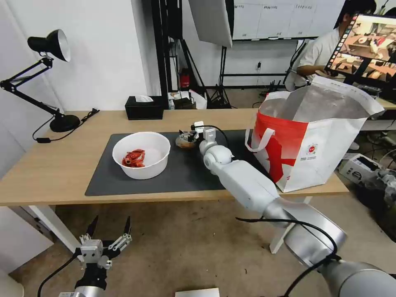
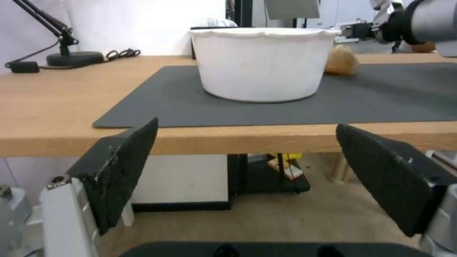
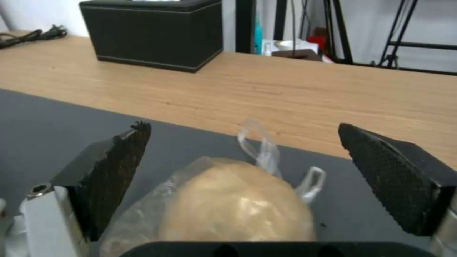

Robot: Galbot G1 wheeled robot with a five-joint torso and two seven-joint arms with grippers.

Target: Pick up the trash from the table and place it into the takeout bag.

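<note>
While fingers spread, right end effector [image 3: 242,178] straddles wrapped ball [image 3: 233,207], seemingly untouched; left end effector [image 2: 247,178] apart in front of table edge [image 2: 228,137].

This looks like a lab or work room. There is a wood bench [image 1: 49,173], a black lamp [image 1: 49,45], a computer screen [image 1: 365,45], light stands [image 1: 222,74] and white boards [image 1: 284,18].

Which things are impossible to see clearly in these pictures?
- Bag inside: head view, its near wall hides the contents.
- Ball underside: right wrist view, cut off by the open right end effector.
- Bowl contents: left wrist view, its wall hides them.
- Left end effector: open, in front of the table.
</note>
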